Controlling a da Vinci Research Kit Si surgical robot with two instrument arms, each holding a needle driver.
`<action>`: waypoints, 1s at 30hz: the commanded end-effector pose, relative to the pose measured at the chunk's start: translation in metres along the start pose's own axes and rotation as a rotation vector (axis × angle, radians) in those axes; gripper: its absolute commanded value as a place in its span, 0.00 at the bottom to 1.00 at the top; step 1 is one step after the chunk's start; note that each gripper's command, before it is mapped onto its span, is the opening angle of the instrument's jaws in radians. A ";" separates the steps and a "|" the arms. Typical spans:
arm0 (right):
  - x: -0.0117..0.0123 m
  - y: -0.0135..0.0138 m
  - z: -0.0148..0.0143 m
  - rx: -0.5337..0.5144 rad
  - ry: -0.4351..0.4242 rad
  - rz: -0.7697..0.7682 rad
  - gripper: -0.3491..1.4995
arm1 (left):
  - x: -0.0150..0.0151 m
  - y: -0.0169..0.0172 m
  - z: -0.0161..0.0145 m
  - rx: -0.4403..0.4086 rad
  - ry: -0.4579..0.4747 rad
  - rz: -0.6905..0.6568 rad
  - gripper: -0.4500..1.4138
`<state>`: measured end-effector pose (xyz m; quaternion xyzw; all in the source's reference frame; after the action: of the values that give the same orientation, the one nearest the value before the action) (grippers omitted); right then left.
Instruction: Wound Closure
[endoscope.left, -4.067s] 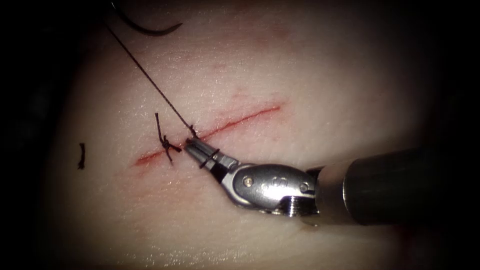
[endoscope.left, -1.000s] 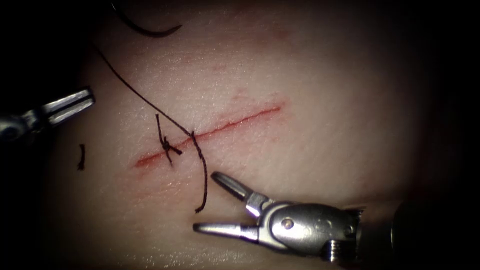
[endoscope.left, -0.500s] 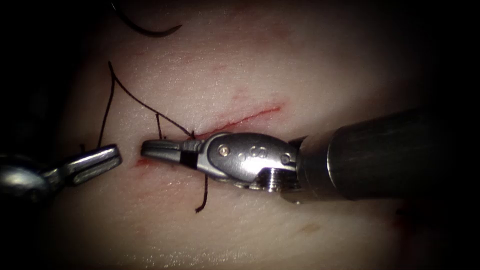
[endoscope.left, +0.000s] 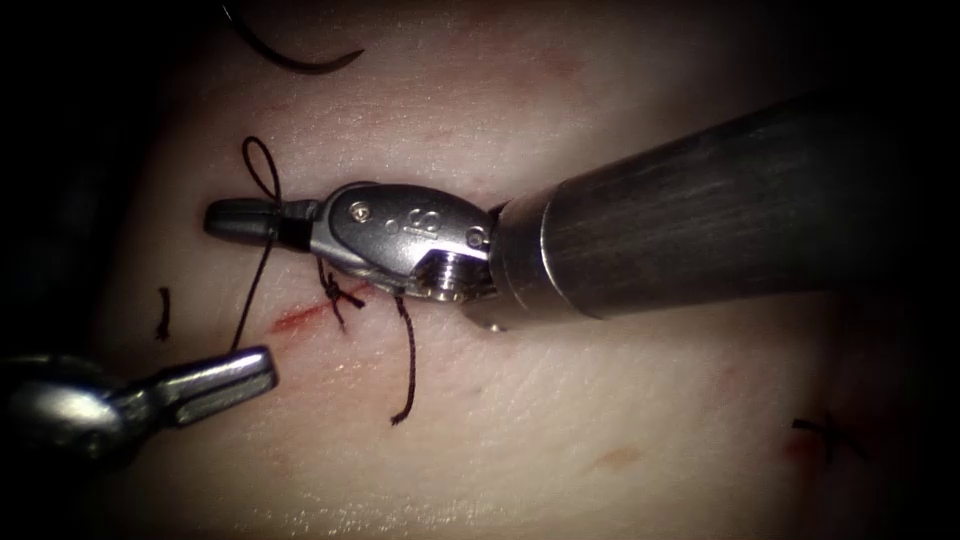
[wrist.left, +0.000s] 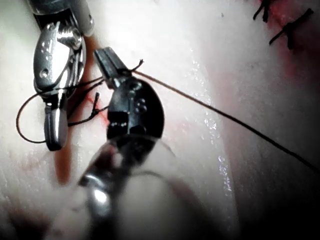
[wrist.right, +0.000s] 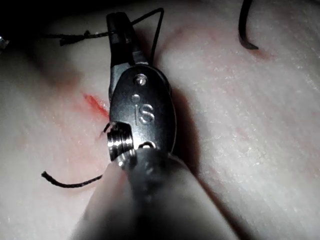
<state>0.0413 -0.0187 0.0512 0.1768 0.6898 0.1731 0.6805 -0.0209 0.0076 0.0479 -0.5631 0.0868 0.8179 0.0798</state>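
Observation:
The curved needle (endoscope.left: 290, 60) lies free on the tissue (endoscope.left: 560, 420) above and left of the cut (endoscope.left: 300, 318), not in the tissue and not held. My right tool (endoscope.left: 240, 218) reaches across the cut, its jaws shut and empty, with a loop of thread (endoscope.left: 260, 165) wound over them. From that loop the thread runs down to my left tool (endoscope.left: 250, 370), which is shut on it left of the cut. A tied knot (endoscope.left: 335, 292) sits on the cut, and the short tail (endoscope.left: 408, 370) hangs below it. The wrist views show the right tool (wrist.right: 117, 30) and the left tool (wrist.left: 112, 65).
A cut end of thread (endoscope.left: 163, 312) lies on the tissue left of the cut. A finished stitch (endoscope.left: 830, 432) with red fluid sits far right. The right tool's thick shaft (endoscope.left: 700, 230) covers the cut's right part.
The right tool's jaws are still shut, and it has moved up and left across the cut. The thread now loops over them. The left tool moved down with the thread.

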 end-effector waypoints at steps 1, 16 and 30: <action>-0.0004 -0.0002 0.0008 0.009 0.022 0.014 0.00 | -0.0007 0.0007 0.0008 -0.009 0.003 -0.015 0.00; 0.0025 -0.0010 -0.0032 0.171 0.185 0.052 0.00 | -0.0088 -0.0017 0.0021 -0.055 0.036 -0.238 0.00; 0.0023 -0.0021 -0.0058 0.527 0.055 0.020 0.00 | -0.0112 -0.0037 0.0035 -0.049 0.015 -0.244 0.00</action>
<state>0.0352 -0.0191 0.0477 0.3546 0.7229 -0.0098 0.5930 -0.0186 0.0123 0.0589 -0.5766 -0.0012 0.8005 0.1637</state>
